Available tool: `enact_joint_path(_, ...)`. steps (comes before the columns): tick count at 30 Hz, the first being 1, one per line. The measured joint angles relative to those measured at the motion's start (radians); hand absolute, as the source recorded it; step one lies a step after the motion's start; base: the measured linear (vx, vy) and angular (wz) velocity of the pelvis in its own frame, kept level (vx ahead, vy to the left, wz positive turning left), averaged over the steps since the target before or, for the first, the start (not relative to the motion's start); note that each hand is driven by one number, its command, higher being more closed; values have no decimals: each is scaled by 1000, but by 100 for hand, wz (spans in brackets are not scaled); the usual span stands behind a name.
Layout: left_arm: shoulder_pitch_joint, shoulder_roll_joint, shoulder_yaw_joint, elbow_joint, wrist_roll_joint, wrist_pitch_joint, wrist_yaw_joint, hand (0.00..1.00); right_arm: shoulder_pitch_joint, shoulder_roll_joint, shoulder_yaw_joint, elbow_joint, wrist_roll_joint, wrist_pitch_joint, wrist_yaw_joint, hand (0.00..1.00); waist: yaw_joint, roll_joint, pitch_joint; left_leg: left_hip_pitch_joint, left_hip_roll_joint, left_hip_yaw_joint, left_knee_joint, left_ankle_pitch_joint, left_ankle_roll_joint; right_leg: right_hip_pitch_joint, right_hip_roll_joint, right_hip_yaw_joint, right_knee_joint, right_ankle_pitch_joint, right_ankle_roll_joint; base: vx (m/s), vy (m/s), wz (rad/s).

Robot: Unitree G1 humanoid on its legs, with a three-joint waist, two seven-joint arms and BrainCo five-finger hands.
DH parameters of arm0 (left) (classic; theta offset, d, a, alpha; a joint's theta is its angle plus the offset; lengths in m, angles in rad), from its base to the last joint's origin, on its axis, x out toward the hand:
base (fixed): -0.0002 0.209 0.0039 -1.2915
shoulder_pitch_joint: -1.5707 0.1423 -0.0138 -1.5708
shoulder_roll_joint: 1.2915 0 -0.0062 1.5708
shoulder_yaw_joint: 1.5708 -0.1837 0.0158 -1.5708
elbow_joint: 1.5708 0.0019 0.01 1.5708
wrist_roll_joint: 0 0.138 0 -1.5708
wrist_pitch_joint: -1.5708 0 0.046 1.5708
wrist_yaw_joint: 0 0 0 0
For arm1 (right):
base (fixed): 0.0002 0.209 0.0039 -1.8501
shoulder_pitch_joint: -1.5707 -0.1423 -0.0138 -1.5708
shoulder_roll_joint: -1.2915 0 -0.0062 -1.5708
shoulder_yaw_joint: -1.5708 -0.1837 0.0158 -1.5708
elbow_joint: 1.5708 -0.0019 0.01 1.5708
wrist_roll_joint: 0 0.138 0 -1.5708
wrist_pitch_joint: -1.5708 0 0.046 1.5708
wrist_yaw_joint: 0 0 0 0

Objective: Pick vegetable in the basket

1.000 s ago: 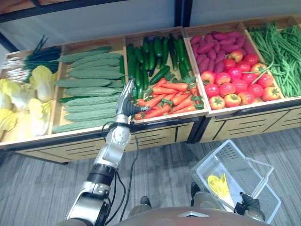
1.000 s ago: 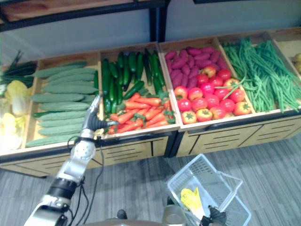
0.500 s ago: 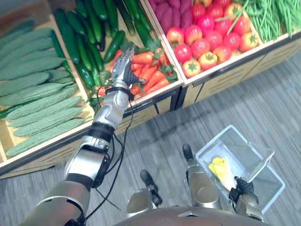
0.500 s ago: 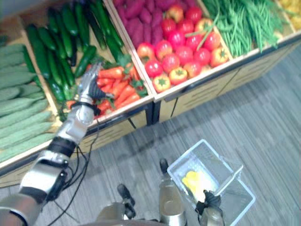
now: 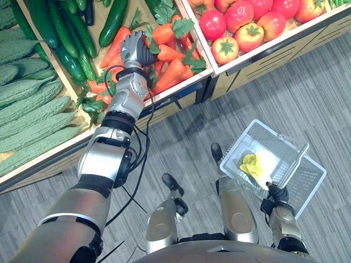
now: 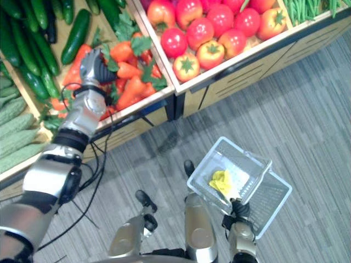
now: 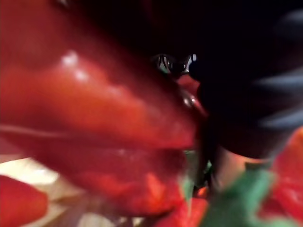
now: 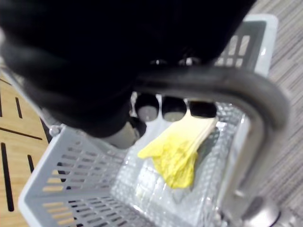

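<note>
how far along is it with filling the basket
Done: one yellow leafy vegetable lies in the basket, whose handle the right hand grips. In hand: the left hand is down among the carrots; whether it has one is unclear. Left: lift a carrot across to the basket.

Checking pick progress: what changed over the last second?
The left hand reached forward and came down onto the carrots; whether it grips one is unclear. The right hand still holds the basket by its handle, yellow vegetable inside. The head camera tilted down.
</note>
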Motion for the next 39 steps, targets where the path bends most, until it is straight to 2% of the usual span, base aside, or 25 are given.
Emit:
enact_joint_path(4, -2, -7, -31, -14, 43, 14, 2, 100, 36, -2, 10, -1, 4, -2, 9, 100, 19, 1, -1, 34, 12, -2, 13, 2, -1, 52, 0, -34, 1, 0, 0, 27, -25, 16)
enact_joint_path(6, -2, 14, -37, -45, 65, 21, 5, 100, 51, -3, 10, -1, 12, -3, 13, 100, 19, 4, -2, 63, 16, -7, 14, 2, -1, 89, 0, -54, 2, -1, 0, 4, -6, 18)
enact_joint_path(10, -4, 148, -45, -193, 108, 46, 61, 100, 56, -3, 7, 29, 19, -8, 20, 100, 21, 8, -8, 107, 10, -31, 11, 1, -1, 142, -9, -81, 13, -10, 2, -40, -2, 17)
enact_joint_path(14, -4, 233, -42, -261, 117, 69, 109, 100, 82, -4, -4, 51, 19, -5, 30, 100, 26, 8, -62, 141, 0, -47, 7, 3, 2, 186, -21, -88, 4, -29, 2, -34, -17, 13)
enact_joint_path(17, 19, 236, -43, -350, 118, 80, 143, 100, 133, -1, -8, 59, 18, -2, 38, 100, 21, 4, -138, 162, -4, -62, -8, 4, 3, 222, -26, -106, -14, -30, 2, -13, -7, 14)
enact_joint_path(20, 105, 207, -67, -499, 131, 81, 172, 100, 179, 0, -15, 55, 19, 1, 38, 100, 13, -5, -173, 205, -13, -86, -18, 4, 5, 271, -35, -122, -15, -42, 9, -1, 0, 11)
enact_joint_path(22, 204, 166, -94, -587, 137, 60, 173, 100, 206, 4, -9, 14, 20, 15, 38, 100, 13, -10, -192, 231, -18, -74, -23, 0, 4, 275, -33, -117, 10, -57, 9, -25, 1, -12)
enact_joint_path(23, 291, 142, -115, -635, 136, 40, 171, 100, 213, 7, 7, -26, 20, 23, 36, 100, 19, -15, -198, 260, -20, -37, -26, -7, 5, 263, -38, -140, 32, -102, -6, -36, 26, -79)
enact_joint_path(24, 401, 133, -122, -687, 137, 11, 161, 100, 204, 5, 26, -70, 19, 28, 36, 100, 21, -15, -202, 290, -19, 13, -25, -20, 1, 245, -85, -297, 85, -136, -53, -28, 49, -100)
enact_joint_path(25, 453, 127, -124, -706, 137, -5, 150, 100, 201, 4, 35, -96, 18, 29, 34, 100, 20, -15, -207, 298, -17, 42, -19, -26, 0, 237, -114, -389, 113, -148, -78, 33, 84, -126)
enact_joint_path(26, 542, 101, -123, -743, 138, -24, 129, 100, 201, 2, 47, -156, 14, 32, 37, 100, 25, -14, -209, 314, -8, 92, 9, -42, 1, 236, -183, -603, 172, -151, -139, 124, 98, -163)
enact_joint_path(27, 640, 76, -110, -787, 138, -42, 114, 100, 202, 0, 85, -202, -2, 32, 41, 100, 47, -21, -215, 340, 8, 175, 49, -65, -8, 236, -252, -816, 242, -124, -201, 155, 75, -179)
enact_joint_path(29, 715, 53, -76, -829, 136, -53, 99, 100, 186, 1, 124, -222, -13, 32, 44, 100, 57, -26, -219, 363, 30, 246, 77, -76, -19, 231, -263, -929, 287, -126, -199, 133, -10, -148)
enact_joint_path(30, 756, 22, -51, -850, 134, -62, 89, 100, 181, -1, 152, -252, -27, 33, 46, 100, 60, -25, -224, 374, 36, 290, 88, -78, -22, 218, -261, -992, 311, -134, -199, 118, -61, -156)
enact_joint_path(31, 801, -29, -29, -878, 129, -71, 86, 100, 188, -2, 178, -309, -47, 33, 54, 100, 62, -20, -229, 394, 42, 345, 99, -81, -28, 199, -237, -1001, 317, -157, -191, 187, -135, -168)
enact_joint_path(32, 833, -87, -28, -896, 112, -79, 84, 100, 197, -4, 206, -368, -58, 34, 66, 100, 54, -8, -234, 407, 63, 384, 123, -82, -30, 179, -199, -949, 315, -169, -190, 183, -145, -142)
enact_joint_path(33, 848, -113, -32, -905, 107, -85, 83, 100, 203, -4, 225, -397, -67, 34, 72, 100, 49, -7, -234, 412, 78, 395, 155, -82, -30, 174, -185, -928, 316, -178, -189, 209, -187, -123)
enact_joint_path(34, 872, -150, -51, -909, 101, -104, 82, 100, 222, -5, 272, -445, -74, 34, 90, 100, 47, -12, -237, 411, 130, 402, 271, -83, -30, 169, -159, -882, 315, -196, -195, 248, -256, -129)
enact_joint_path(35, 896, -173, -77, -909, 93, -121, 82, 100, 243, -10, 316, -497, -70, 32, 112, 100, 47, -12, -238, 393, 210, 388, 445, -75, -11, 170, -124, -829, 305, -217, -199, 230, -252, -134)
enact_joint_path(36, 907, -182, -91, -910, 88, -127, 82, 100, 253, -16, 338, -525, -69, 32, 120, 100, 48, -8, -240, 377, 257, 359, 541, -59, 25, 171, -100, -802, 297, -224, -201, 242, -237, -155)
enact_joint_path(37, 936, -198, -114, -910, 69, -144, 83, 100, 260, -25, 388, -579, -55, 32, 142, 100, 51, 3, -247, 323, 326, 253, 720, -44, 105, 174, -49, -730, 271, -233, -212, 173, -128, -162)
enact_joint_path(38, 955, -207, -125, -910, 62, -153, 81, 100, 256, -42, 435, -612, -32, 32, 162, 100, 59, 7, -248, 266, 315, 133, 796, -106, 101, 174, -13, -671, 255, -229, -230, 177, -102, -208)
enact_joint_path(39, 971, -212, -139, -908, 58, -159, 79, 100, 251, -61, 479, -643, -17, 30, 177, 100, 78, 8, -248, 205, 262, -7, 833, -162, 79, 176, 16, -614, 237, -226, -238, 181, -64, -239)
